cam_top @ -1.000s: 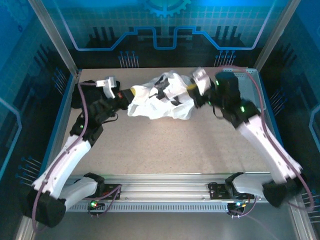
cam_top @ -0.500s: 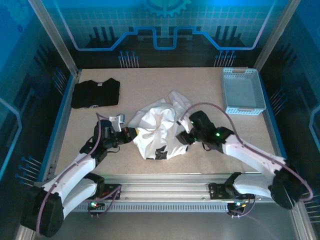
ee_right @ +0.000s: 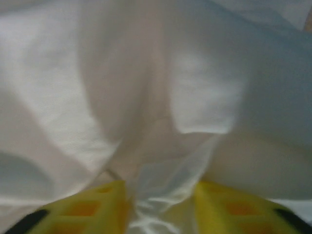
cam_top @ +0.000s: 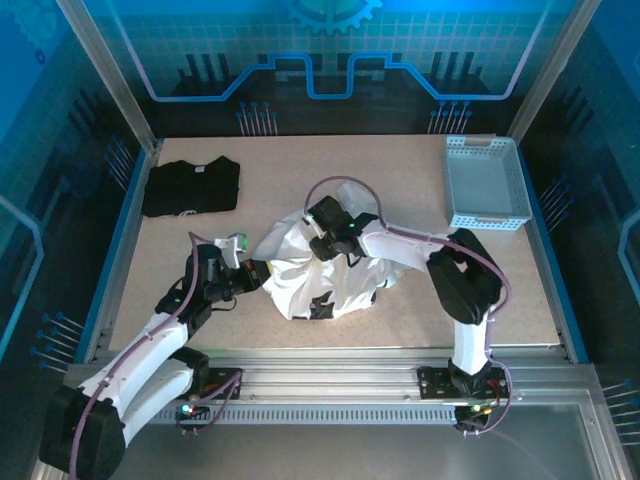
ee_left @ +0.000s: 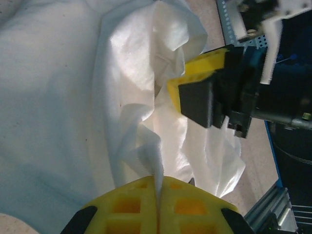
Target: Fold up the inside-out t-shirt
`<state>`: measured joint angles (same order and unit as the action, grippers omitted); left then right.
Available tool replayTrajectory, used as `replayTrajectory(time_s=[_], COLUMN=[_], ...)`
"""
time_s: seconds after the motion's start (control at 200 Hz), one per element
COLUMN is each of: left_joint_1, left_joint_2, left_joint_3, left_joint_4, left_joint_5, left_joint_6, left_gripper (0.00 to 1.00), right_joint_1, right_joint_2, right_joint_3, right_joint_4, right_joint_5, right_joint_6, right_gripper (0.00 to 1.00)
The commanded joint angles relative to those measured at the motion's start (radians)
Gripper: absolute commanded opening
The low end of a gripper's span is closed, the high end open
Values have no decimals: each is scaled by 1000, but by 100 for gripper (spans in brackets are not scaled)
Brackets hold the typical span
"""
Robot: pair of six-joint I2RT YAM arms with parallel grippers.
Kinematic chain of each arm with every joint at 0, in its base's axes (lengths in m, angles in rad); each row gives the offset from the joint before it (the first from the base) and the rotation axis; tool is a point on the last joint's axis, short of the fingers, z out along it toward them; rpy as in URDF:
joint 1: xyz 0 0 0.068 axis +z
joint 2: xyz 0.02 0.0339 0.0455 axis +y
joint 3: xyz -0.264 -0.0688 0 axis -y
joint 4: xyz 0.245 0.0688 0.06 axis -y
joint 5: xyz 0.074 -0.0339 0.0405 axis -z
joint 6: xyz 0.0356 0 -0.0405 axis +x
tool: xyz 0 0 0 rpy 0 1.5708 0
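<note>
The surface [cam_top: 400, 180] carries the inside-out t-shirt [cam_top: 330, 290], crumpled in a heap near its middle and not yet spread flat. Your left tool [ee_left: 158, 187] is clamped on a fold at the shirt's left edge, probably to anchor it. Your right tool [ee_right: 158, 195] has cloth bunched between partly parted fingers, and you cannot tell whether it grips. Half a second ago it sat at the shirt's right edge; now it is over the far middle.
</note>
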<state>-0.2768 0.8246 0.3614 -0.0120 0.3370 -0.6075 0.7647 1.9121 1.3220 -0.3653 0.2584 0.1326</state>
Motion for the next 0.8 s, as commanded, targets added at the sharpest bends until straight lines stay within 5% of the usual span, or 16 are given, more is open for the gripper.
replayTrajectory(time_s=[0.0,0.095,0.195,0.425,0.795], left_joint_1=[2,1,-30,-284,-325], left_joint_2=[-15,-1,22,-91,464], left_joint_3=[-10,-9,10,80,343], left_joint_4=[-97,-186,-246,-268,-79], left_joint_5=[-82,-154,-221,-590,-374], left_joint_6=[-1,-3,39,157,342], left_gripper=[0,2,14,63,70], right_joint_1=[-5,-14,-31,-75,-141], right_joint_2=[-71,-213,-332,-442,-508], right_joint_3=[-13,-125,-234,-350,-400], right_joint_4=[-25,51,135,200,190], right_joint_5=[59,-92,-292,-506,-535], right_joint_6=[6,-33,-35,-16,7], right_gripper=[12,1,0,0,0])
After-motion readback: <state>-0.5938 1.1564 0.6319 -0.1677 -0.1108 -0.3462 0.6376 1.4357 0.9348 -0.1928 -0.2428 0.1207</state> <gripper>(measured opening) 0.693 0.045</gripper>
